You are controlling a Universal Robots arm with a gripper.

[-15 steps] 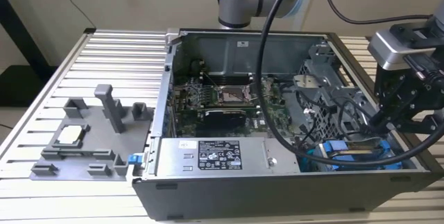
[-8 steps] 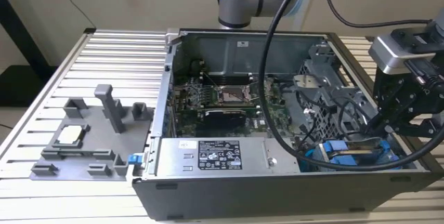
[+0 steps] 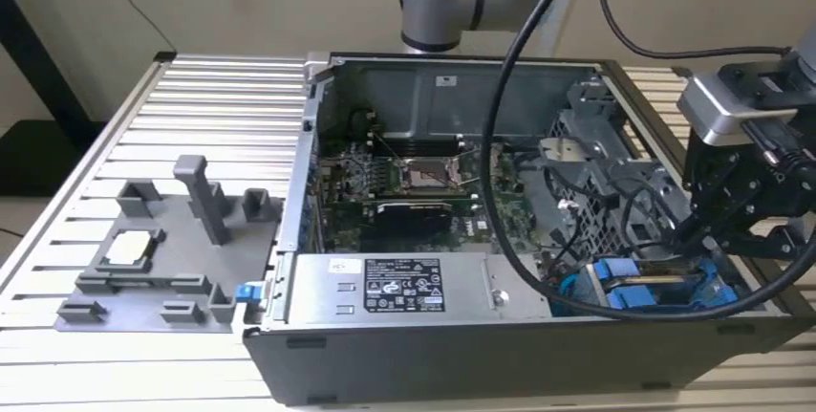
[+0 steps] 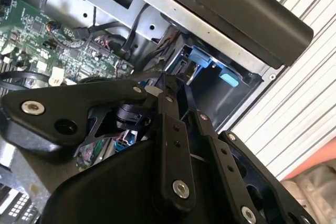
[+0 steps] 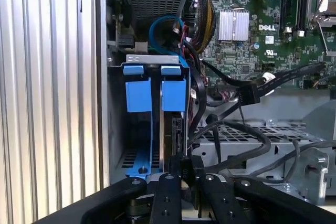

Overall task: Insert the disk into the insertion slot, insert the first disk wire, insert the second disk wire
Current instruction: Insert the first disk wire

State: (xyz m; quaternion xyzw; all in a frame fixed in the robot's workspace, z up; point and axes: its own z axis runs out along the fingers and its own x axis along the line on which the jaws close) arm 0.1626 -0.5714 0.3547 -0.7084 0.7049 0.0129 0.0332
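Note:
The disk (image 5: 174, 129) stands edge-on inside the insertion slot (image 5: 156, 59) of the grey drive cage, its blue carrier tabs (image 5: 174, 94) facing out. In the exterior view the blue carriers (image 3: 637, 293) sit at the case's front corner on the exterior view's right. A second blue carrier (image 5: 138, 95) sits beside the disk. My gripper (image 5: 187, 174) is right at the disk's near end, its black fingers (image 5: 168, 195) drawn close on a black disk wire connector (image 5: 190, 165). In the exterior view the gripper (image 3: 714, 240) hangs over the cage; the second wrist view has it (image 4: 176, 95) above the bay.
The open computer case (image 3: 421, 359) holds a green motherboard (image 5: 262, 40), a grey power-supply box (image 3: 396, 288) and loose black cables (image 5: 247, 90) crossing by the cage. A grey fixture plate (image 3: 153, 259) lies on the slatted table at the exterior view's left.

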